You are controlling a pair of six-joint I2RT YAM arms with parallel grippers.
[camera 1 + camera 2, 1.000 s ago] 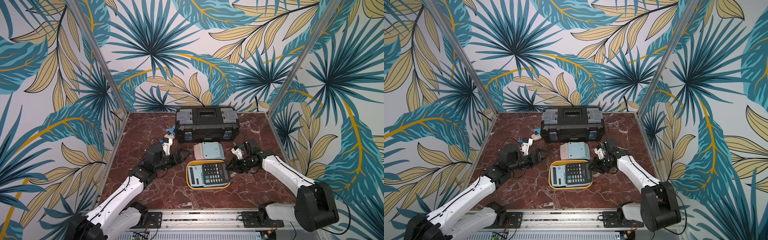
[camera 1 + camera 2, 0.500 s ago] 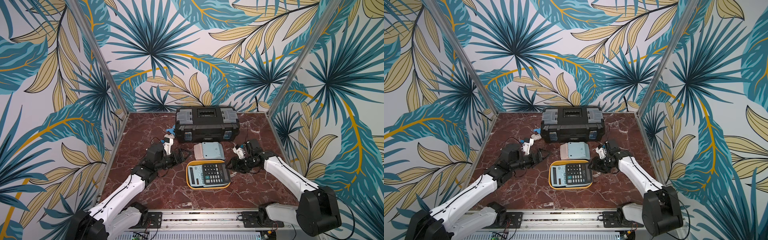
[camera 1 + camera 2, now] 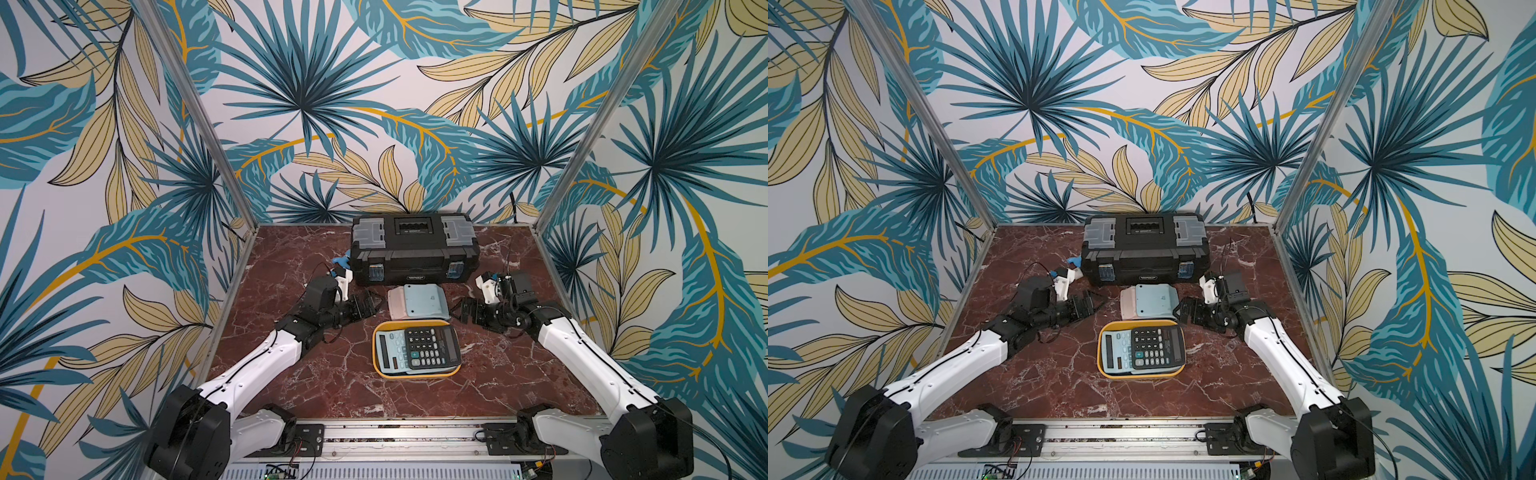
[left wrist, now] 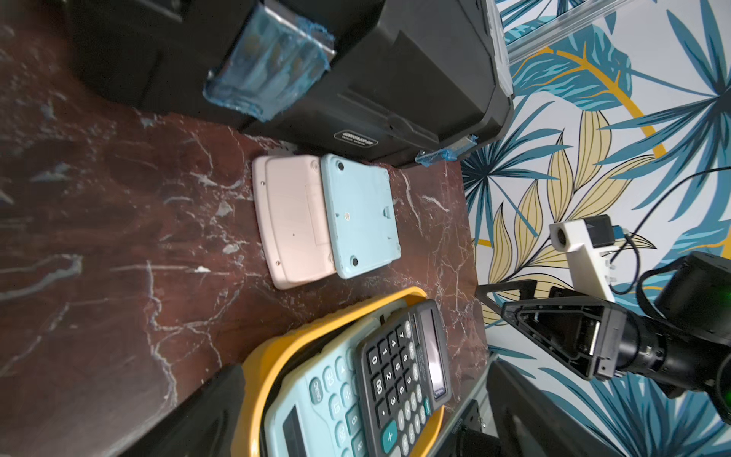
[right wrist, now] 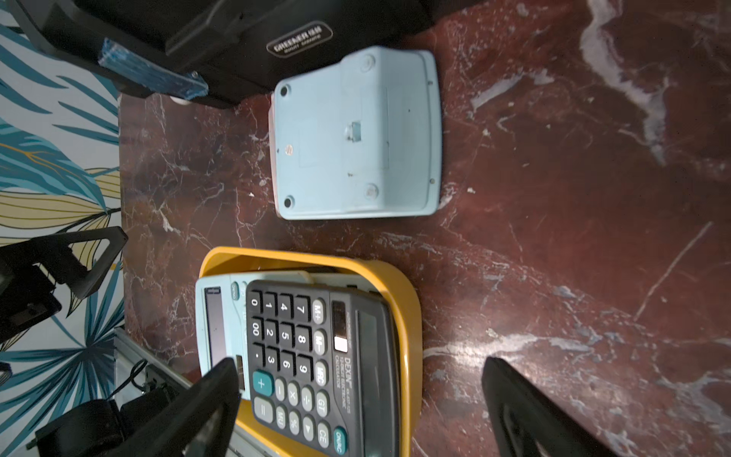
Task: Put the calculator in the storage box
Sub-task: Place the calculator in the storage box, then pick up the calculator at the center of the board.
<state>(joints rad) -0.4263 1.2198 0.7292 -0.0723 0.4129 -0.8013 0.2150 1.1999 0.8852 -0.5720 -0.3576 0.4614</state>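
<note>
In the yellow storage box (image 3: 375, 357), a black calculator (image 3: 432, 347) lies atop a light-blue calculator (image 3: 392, 353). The right gripper (image 3: 464, 311) hangs near the box's far right corner, jaws spread wide, gripping nothing. The left gripper (image 3: 371, 304) is equally wide and empty.

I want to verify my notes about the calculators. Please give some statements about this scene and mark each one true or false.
1. The black calculator lies in the storage box, on top of a light-blue calculator. True.
2. The pink calculator shows its keys. False: it lies face down on the table.
3. The right gripper holds a calculator. False: it is open and empty.
4. The left gripper is open. True.
</note>
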